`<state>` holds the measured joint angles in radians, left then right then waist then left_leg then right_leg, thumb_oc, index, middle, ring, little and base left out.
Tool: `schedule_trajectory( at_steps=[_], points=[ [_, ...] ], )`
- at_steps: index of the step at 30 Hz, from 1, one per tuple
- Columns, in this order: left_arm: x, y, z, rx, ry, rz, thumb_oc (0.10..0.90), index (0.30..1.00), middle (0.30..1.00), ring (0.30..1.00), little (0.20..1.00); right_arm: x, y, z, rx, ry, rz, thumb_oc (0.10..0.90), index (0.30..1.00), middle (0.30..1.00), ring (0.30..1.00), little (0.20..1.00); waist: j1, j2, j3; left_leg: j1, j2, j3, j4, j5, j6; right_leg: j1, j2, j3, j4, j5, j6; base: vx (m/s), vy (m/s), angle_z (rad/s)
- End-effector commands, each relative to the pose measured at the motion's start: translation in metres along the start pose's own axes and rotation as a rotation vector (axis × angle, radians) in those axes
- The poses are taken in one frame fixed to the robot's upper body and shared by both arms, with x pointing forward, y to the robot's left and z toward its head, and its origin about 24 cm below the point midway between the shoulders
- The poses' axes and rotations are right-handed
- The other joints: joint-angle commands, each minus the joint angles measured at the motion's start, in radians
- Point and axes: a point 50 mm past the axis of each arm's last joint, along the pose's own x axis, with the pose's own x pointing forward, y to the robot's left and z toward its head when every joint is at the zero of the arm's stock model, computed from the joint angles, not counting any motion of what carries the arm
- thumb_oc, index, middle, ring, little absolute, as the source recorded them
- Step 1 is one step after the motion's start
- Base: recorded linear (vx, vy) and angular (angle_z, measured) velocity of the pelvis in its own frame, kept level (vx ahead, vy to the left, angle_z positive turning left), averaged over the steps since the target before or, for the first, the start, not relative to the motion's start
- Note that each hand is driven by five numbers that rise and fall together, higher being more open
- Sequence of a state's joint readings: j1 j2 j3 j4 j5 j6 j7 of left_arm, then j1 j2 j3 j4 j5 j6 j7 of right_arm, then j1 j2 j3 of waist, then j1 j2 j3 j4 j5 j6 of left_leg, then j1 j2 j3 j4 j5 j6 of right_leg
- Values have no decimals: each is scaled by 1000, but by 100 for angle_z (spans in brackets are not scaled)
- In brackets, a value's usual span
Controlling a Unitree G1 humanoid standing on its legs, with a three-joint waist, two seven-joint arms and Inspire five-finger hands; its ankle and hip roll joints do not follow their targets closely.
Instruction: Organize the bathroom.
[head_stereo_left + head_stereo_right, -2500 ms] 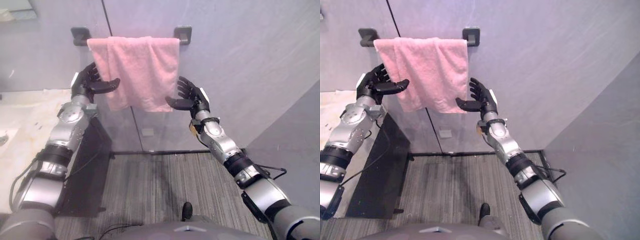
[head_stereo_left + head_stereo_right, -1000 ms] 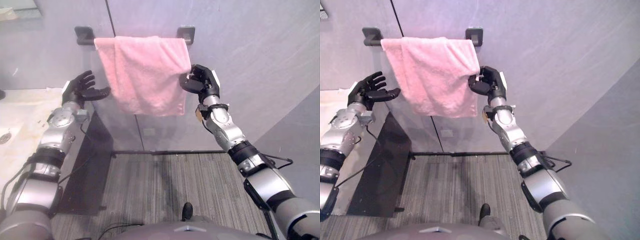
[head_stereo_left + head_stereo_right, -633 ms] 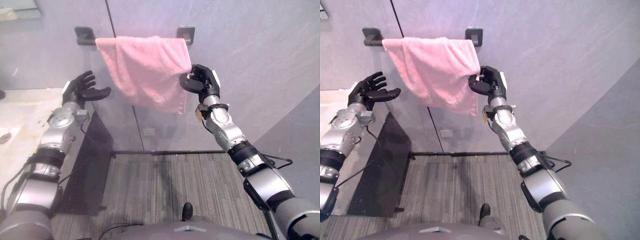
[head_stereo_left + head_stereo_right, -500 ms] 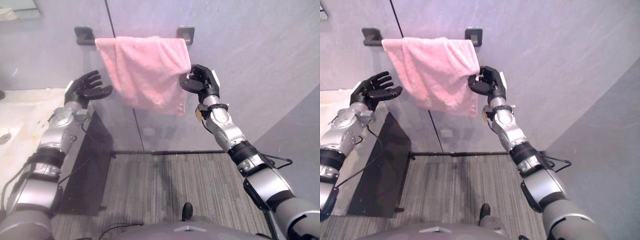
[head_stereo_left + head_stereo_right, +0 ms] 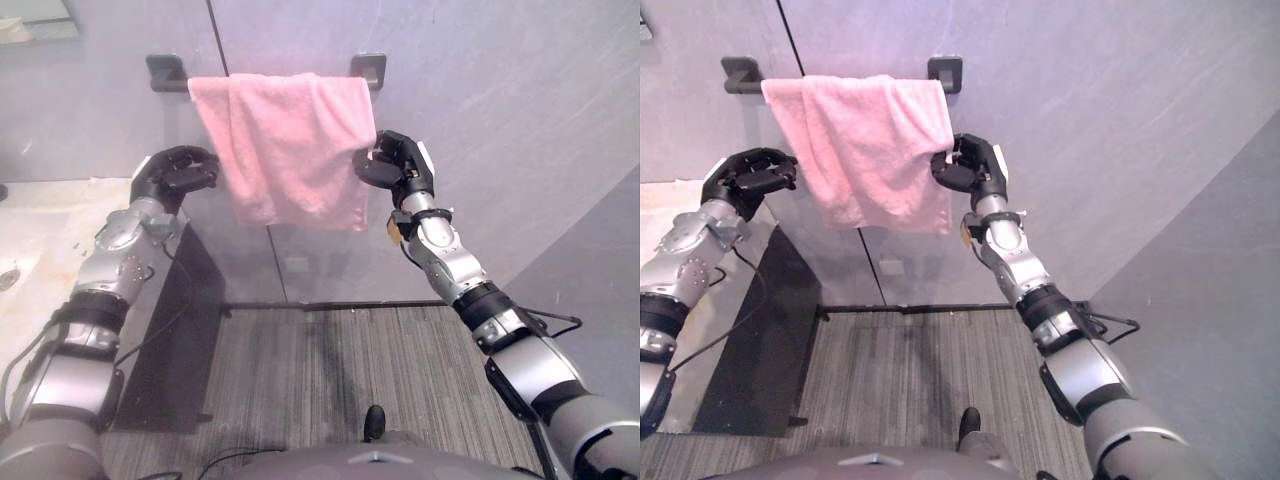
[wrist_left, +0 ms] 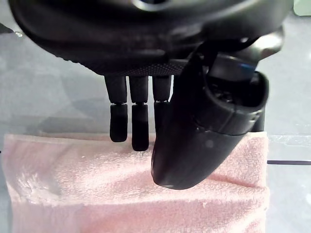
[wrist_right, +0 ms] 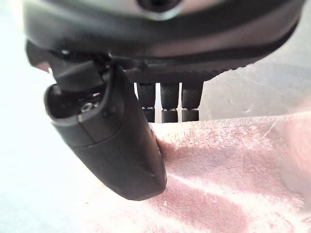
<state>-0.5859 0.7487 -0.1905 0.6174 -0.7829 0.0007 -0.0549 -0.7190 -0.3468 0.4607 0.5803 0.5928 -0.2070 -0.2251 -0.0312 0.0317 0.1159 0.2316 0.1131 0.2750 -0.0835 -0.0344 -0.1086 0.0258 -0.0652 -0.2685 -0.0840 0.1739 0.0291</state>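
Pink towel point(image 5: 290, 145): hanging folded over the dark towel bar point(image 5: 167, 72) on the grey wall point(image 5: 500, 120).
Right hand point(image 5: 392, 163): pinching the towel's right edge, fingers and thumb curled onto the cloth.
Left hand point(image 5: 175, 170): hovering just beside the towel's left edge, fingers curled, gripping nothing.
Below: striped grey floor point(image 5: 330, 370) running to the wall.

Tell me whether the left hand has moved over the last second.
Yes. The left hand moved a little sideways and closed its fingers beside the pink towel's left edge.
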Motion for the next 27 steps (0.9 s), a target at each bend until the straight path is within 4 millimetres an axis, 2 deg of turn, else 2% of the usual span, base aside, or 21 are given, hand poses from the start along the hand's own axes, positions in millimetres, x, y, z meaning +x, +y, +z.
schedule_trajectory(
  at_steps=[1, 8, 11, 12, 24, 27],
  points=[
    [7, 8, 95, 90, -341, 21, 400, 300, 300, 300, 300, 7, 7, 17, -69, -112, 44, 400, 300, 300, 300, 300, -17, 30, -63, -98, -80, -13, 50, 5, 49, 82, -4, 19, 53, -230, 109, 0, 0, 0],
    [3, 16, 93, 70, -387, 127, 400, 300, 300, 300, 300, 5, 9, 14, -68, -106, 44, 400, 300, 300, 300, 300, -16, 27, -60, -97, -82, -15, 51, 4, 50, 83, -4, 16, 53, -230, 107, 0, 0, 0],
    [2, 17, 88, 62, -381, 132, 742, 813, 813, 813, 813, 3, 11, 13, -67, -102, 48, 400, 300, 300, 300, 300, -16, 24, -59, -98, -81, -15, 50, 5, 49, 81, -3, 17, 54, -230, 106, 0, 0, 0],
    [2, 16, 86, 60, -375, 129, 800, 900, 900, 900, 900, 3, 11, 12, -69, -104, 48, 400, 300, 300, 300, 300, -16, 23, -60, -98, -81, -16, 49, 5, 49, 80, -3, 18, 54, -230, 106, 0, 0, 0],
    [10, 1, 94, 82, -345, 59, 800, 900, 900, 900, 900, 4, 15, 13, -70, -98, 71, 400, 300, 300, 300, 300, -23, 29, -59, -96, -80, -9, 51, 5, 50, 79, -2, 22, 53, -228, 109, 0, 0, 0],
    [12, -3, 94, 88, -345, 49, 800, 900, 900, 900, 900, 3, 22, 14, -74, -109, 103, 400, 300, 300, 300, 300, -27, 28, -60, -97, -80, -6, 55, 5, 48, 79, -1, 24, 53, -227, 109, 0, 0, 0]
  ],
)
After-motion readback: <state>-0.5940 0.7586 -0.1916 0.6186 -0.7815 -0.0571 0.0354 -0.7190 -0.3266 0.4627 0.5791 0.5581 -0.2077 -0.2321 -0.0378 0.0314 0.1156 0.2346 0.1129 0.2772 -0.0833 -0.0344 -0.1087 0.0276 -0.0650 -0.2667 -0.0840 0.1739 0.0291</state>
